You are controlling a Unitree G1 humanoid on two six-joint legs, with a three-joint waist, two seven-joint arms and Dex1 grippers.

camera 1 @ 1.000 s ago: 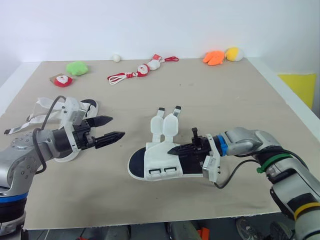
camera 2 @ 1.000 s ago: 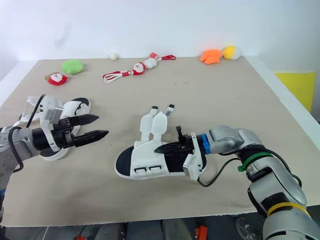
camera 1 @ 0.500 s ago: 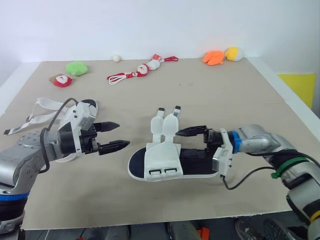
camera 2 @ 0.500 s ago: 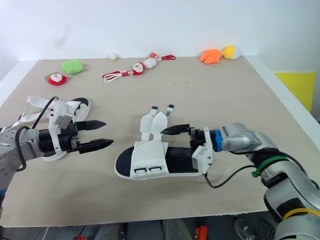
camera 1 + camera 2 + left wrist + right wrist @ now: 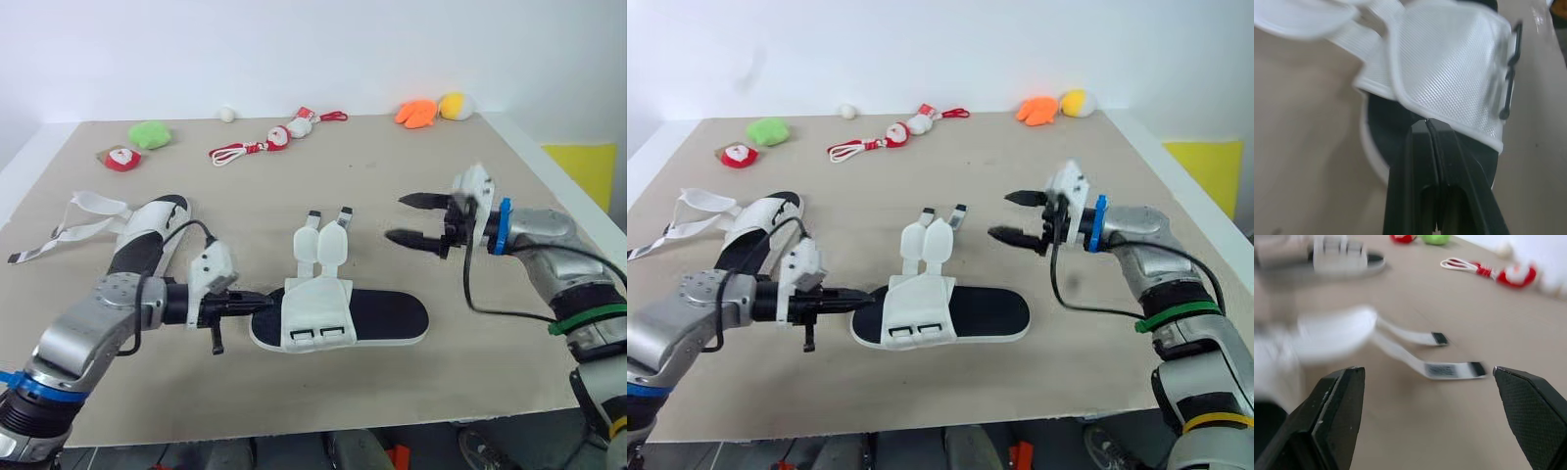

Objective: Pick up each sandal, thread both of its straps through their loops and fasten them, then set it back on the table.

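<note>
The left gripper (image 5: pixel 265 300) has its two black fingers pressed together. Their joined tip touches the toe rim of the black-soled sandal with a white mesh upper (image 5: pixel 382 315), right where the mesh (image 5: pixel 1449 63) overhangs the sole. I cannot tell whether the tip pinches any of it. The sandal lies flat on the beige cloth-covered table (image 5: pixel 392 166) and stretches away from that tip towards the right arm. Its two white straps with black ends (image 5: pixel 328 240) are unfastened and fan out on the far side of the left gripper.

The right gripper (image 5: pixel 404 217) is lifted off the table beyond the sandal's heel, its fingers spread wide apart and holding nothing. The strap ends (image 5: pixel 1449 368) lie in the gap ahead of it, over bare cloth. There is open tabletop around it on every side, and the table's right edge is behind its wrist.

A second white-strapped black sandal (image 5: pixel 147 240) rests behind the left forearm, apart from the first, with its long straps trailing towards the table's left edge.
</note>
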